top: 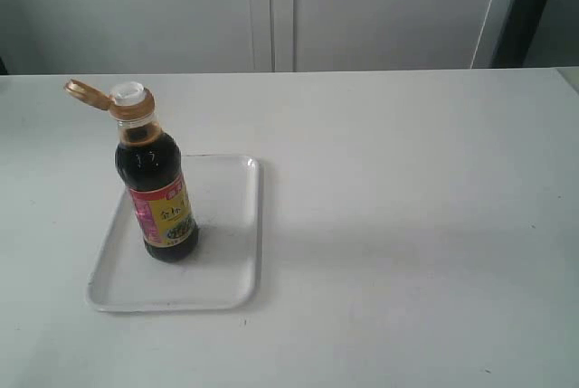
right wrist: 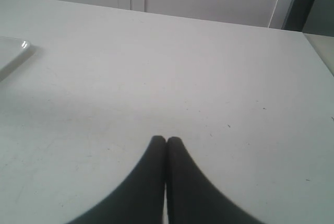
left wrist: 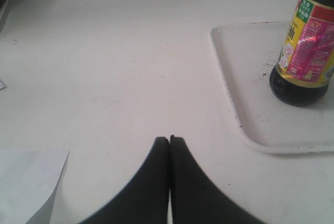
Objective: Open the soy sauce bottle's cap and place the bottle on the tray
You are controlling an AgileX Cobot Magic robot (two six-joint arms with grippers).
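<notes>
— Where's the soy sauce bottle [top: 157,191] right now?

— Standing upright on the tray [top: 237,225], over on the left part of the table [top: 407,225]. It sits toward the tray's left side, about midway between the near and far rims. Dark liquid fills it to the shoulders, and the red, pink and yellow label faces us.

— And the cap [top: 89,94]?

— Flipped open. The orange-brown lid hangs back on its hinge, tilted out to the left of the neck, and the white pour spout [top: 128,92] is bare on top.

— Can you see the arms?

— Not from where the room camera looks; neither one reaches into that view. Only their own cameras show them. The left gripper [left wrist: 169,139] has its two dark fingers pressed together, tips touching, holding nothing. It hangs over bare table, with the tray's corner and the lower part of the bottle well apart from it. A few dark specks lie on the tray floor beside the bottle's base.

— The right one?

— Same story. The right gripper [right wrist: 166,140] is closed tight on nothing, fingers meeting at the tips, over open table. Just a corner of the tray's rim shows at the edge of its view, far from the fingers.

— Anything else around?

— A pale sheet of paper [left wrist: 28,182] lies on the table near the left gripper. Grey cabinet doors [top: 271,8] stand behind the far edge.
</notes>
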